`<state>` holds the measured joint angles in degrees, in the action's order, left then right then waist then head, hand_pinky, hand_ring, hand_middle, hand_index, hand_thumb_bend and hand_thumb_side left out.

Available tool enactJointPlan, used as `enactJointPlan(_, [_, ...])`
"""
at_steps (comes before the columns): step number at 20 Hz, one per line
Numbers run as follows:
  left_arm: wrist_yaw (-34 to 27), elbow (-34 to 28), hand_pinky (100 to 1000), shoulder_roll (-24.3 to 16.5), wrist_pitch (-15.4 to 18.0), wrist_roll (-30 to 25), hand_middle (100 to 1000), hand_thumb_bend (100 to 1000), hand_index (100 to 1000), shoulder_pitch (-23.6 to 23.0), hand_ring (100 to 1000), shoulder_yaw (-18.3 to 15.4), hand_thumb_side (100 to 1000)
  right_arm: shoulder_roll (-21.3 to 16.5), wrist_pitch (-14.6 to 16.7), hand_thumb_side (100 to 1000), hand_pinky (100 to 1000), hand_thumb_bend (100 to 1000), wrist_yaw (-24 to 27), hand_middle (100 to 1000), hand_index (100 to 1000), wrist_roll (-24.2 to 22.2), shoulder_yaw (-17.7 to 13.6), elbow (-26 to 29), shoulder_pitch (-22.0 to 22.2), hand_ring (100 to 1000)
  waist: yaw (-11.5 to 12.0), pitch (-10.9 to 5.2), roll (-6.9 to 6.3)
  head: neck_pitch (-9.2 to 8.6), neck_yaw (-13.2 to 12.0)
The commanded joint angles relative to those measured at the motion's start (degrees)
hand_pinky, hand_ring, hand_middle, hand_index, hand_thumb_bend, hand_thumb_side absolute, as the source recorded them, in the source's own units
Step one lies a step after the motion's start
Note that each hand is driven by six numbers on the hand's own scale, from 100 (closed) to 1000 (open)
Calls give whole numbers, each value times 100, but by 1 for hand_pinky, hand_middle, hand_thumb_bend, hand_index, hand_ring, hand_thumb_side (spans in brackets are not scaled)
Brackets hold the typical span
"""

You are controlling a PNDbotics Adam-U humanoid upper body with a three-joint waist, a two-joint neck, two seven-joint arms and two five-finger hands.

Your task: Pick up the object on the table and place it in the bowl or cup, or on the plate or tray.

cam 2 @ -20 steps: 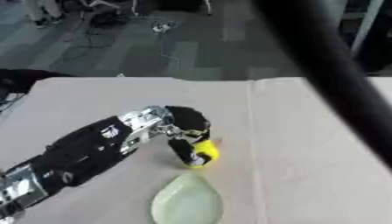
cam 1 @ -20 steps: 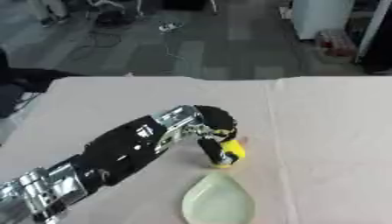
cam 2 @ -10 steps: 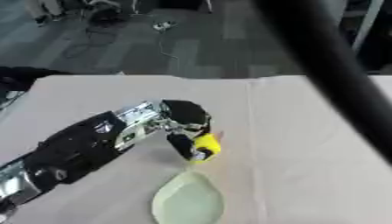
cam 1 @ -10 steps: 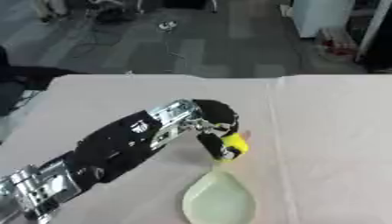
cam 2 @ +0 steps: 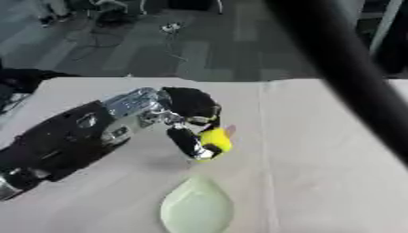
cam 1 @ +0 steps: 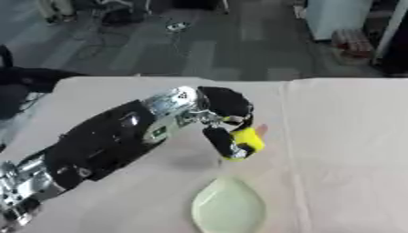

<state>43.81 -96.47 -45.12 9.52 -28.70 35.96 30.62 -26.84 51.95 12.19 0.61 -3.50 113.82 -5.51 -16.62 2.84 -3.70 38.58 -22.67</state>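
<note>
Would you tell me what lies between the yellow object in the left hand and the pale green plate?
Nothing: in the left eye view only bare tablecloth separates the yellow object, held in the left hand, from the plate.

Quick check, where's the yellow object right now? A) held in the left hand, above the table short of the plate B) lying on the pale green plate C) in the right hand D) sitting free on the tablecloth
A: the left hand has its fingers curled round the yellow object, which is off the cloth, with the pale green plate nearer the camera.

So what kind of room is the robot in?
Probably a lab or workshop: cables lie on the grey floor behind the cloth-covered table, where the robot's left hand holds a yellow object.
</note>
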Motion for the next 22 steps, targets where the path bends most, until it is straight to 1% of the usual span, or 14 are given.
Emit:
enactJointPlan(1, [-197, -594, 100, -334, -137, -301, 100, 100, 373, 5, 100, 33, 748, -108, 2, 856, 191, 100, -74, 419, 321, 58, 1, 78, -1, 382, 28, -90, 27, 45, 60])
enactJointPlan(6, [-211, -1213, 100, -435, -539, -767, 100, 100, 370, -96, 100, 92, 744, -91, 2, 852, 191, 100, -180, 419, 320, 135, 10, 78, 39, 382, 77, -103, 46, 95, 50])
enactJointPlan(10, [-122, -1482, 100, -453, -796, -950, 100, 100, 370, -194, 100, 128, 742, -85, 2, 853, 191, 100, -247, 419, 322, 196, 23, 78, 63, 382, 93, -115, 54, 92, 66])
enactJointPlan(18, [-111, -1633, 100, -391, -913, -1048, 100, 100, 371, -390, 100, 256, 740, -71, 2, 849, 191, 100, -334, 419, 324, 296, 36, 78, 70, 381, 94, -112, 65, 103, 66])
enactJointPlan(22, [18, -1691, 100, -331, -1022, -896, 100, 100, 369, -457, 100, 268, 739, -73, 2, 850, 191, 100, -360, 419, 324, 330, 32, 78, 81, 381, 103, -121, 70, 91, 64])
